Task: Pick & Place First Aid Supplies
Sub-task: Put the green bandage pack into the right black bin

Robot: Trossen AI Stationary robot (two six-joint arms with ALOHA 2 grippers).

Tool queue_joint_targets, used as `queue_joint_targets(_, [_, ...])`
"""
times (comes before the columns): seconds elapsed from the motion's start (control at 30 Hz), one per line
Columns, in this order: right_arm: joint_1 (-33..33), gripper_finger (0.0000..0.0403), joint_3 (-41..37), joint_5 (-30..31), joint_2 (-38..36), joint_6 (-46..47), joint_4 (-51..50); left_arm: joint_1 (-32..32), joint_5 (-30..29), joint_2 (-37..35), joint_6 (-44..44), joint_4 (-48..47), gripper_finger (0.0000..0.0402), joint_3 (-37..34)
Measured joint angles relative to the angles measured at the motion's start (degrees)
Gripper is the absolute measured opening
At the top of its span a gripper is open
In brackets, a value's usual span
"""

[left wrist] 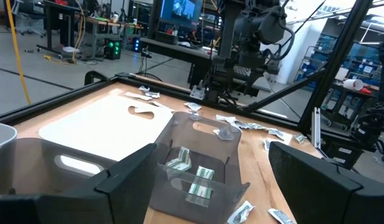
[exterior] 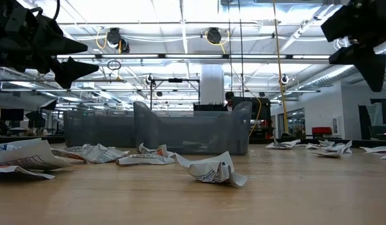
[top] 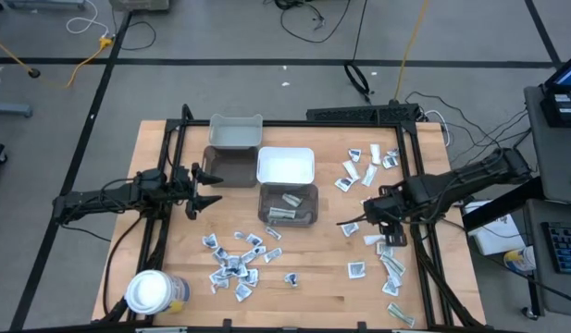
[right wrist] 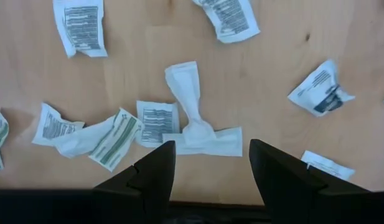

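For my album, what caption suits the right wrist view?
Open right hand poised over crumpled white packets scattered on the wooden table.

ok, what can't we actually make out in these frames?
- Print on the packets: too small in the high view, too blurred in the right wrist view to read.
- Jar contents: hidden under its white lid.
- Grey bin contents: the low view's hazy wall hides them; the left wrist view shows only a few green strips.
- Left gripper: base cut off by the left wrist view's edge.

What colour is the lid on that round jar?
White; the jar's lid shows best in the high view.
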Motion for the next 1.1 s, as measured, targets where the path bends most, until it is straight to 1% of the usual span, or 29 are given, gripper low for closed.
queue_joint_targets(0.2, [0.93,0.0201,-3.06,-0.45,0.2,1.99,2.91,-0.01,-0.02,0.02,0.01,0.0,0.031,0.01])
queue_joint_targets(0.4, [3.88,0.0201,-5.92,-0.31,2.31,2.58,7.86,0.01,-0.01,0.02,-0.01,0.0,0.031,0.01])
queue_joint_targets(0.77, [7.0,0.0201,-13.61,-0.08,8.62,4.7,17.8,0.0,-0.01,0.01,0.01,0.01,0.031,0.01])
queue_joint_targets(0.9, [7.15,0.0201,-14.68,-0.02,11.44,4.62,20.62,0.0,-0.02,0.0,0.0,0.0,0.031,0.01])
queue_joint_targets(1.1, [7.14,0.0201,-14.83,2.46,13.75,4.41,21.59,-0.01,-0.02,0.0,-0.01,0.0,0.031,0.01])
